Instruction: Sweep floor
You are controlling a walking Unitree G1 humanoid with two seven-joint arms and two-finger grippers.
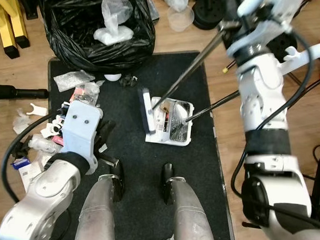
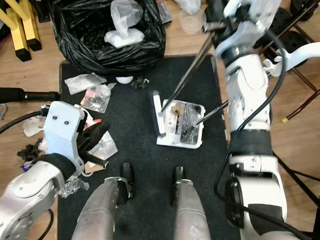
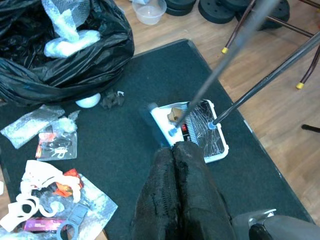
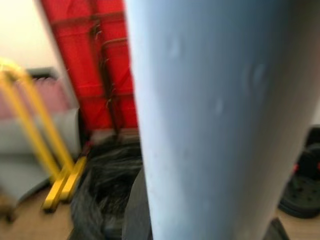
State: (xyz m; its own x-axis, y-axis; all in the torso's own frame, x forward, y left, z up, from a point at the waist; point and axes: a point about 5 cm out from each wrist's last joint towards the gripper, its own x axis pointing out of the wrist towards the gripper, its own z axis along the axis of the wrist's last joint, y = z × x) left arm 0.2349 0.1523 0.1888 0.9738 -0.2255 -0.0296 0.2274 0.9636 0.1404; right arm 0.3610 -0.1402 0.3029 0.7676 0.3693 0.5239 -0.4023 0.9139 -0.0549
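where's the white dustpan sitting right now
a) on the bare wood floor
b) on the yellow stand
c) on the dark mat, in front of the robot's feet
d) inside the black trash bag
c, the white dustpan lies flat on the dark mat, apart from the black trash bag standing at the mat's far edge.

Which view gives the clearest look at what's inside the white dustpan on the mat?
The left wrist view: the dustpan sits partly behind the broom handle and the gripper's fingertips, still showing a brown scrap and dark debris inside, with the broom head at its edge. Both eye views show the dustpan from above, smaller and crossed by the two handles. The right wrist view is blocked by a blurred pale shaft.
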